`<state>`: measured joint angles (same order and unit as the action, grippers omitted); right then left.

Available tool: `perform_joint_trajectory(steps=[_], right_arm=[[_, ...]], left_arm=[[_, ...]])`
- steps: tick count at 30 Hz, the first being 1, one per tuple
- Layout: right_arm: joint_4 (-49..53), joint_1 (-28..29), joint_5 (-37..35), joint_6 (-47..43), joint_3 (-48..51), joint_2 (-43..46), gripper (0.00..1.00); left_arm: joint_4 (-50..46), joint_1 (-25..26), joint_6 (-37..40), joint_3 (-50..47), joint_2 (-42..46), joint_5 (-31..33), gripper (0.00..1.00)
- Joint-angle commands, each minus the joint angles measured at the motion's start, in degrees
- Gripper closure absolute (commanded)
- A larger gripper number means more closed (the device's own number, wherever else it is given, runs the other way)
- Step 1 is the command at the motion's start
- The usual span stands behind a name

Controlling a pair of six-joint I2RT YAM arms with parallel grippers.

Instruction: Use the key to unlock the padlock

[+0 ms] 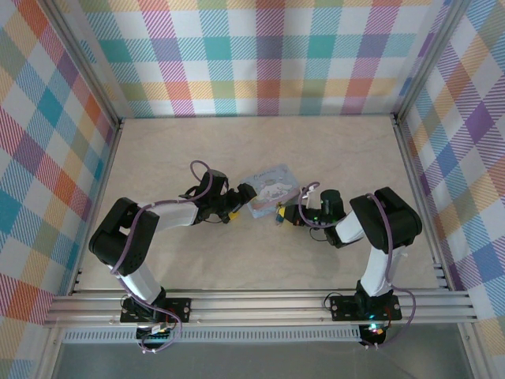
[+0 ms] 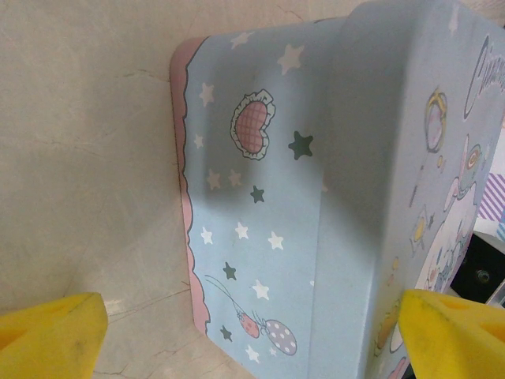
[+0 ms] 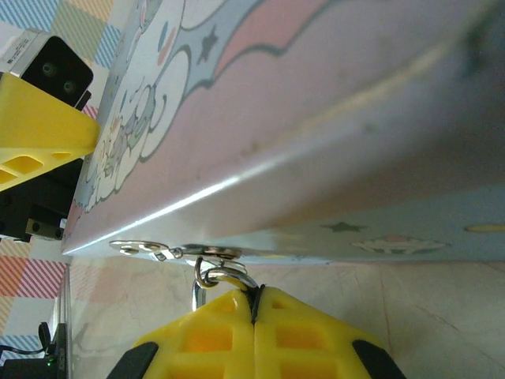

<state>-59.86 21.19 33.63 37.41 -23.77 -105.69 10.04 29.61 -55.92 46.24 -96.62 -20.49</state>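
Note:
The padlock (image 3: 235, 278) shows as a silvery shackle hooked through the small ring of the hasp (image 3: 207, 253) on a pale blue cartoon-print tin (image 1: 271, 188). A dark sliver of its body is pinched between the yellow fingertips of my right gripper (image 3: 255, 294), which is shut on it at the tin's near right edge (image 1: 282, 212). My left gripper (image 1: 239, 200) stands wide open astride the tin's left corner (image 2: 316, 197); its left finger (image 2: 51, 332) is clear of the tin and its right finger (image 2: 454, 335) lies over the printed lid. The key is hidden.
The tin lies mid-table on the pale marble-patterned surface (image 1: 316, 150), both arms reaching in from either side. Plaid walls close off the back and sides. A metal rail (image 1: 260, 304) runs along the near edge by the arm bases.

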Motion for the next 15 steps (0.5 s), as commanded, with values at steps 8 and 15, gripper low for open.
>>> perform_joint_trajectory(steps=[8, 15], right_arm=[[-5.04, -0.01, -1.96, 4.07, 1.27, 1.6, 1.0], [-8.41, -0.07, -3.2, 6.79, 2.2, 1.63, 1.0]], left_arm=[[-6.63, 1.02, 1.08, -1.24, -0.6, 0.89, 0.06], [-6.66, 1.07, 1.09, -1.24, -0.41, 0.92, 0.06]])
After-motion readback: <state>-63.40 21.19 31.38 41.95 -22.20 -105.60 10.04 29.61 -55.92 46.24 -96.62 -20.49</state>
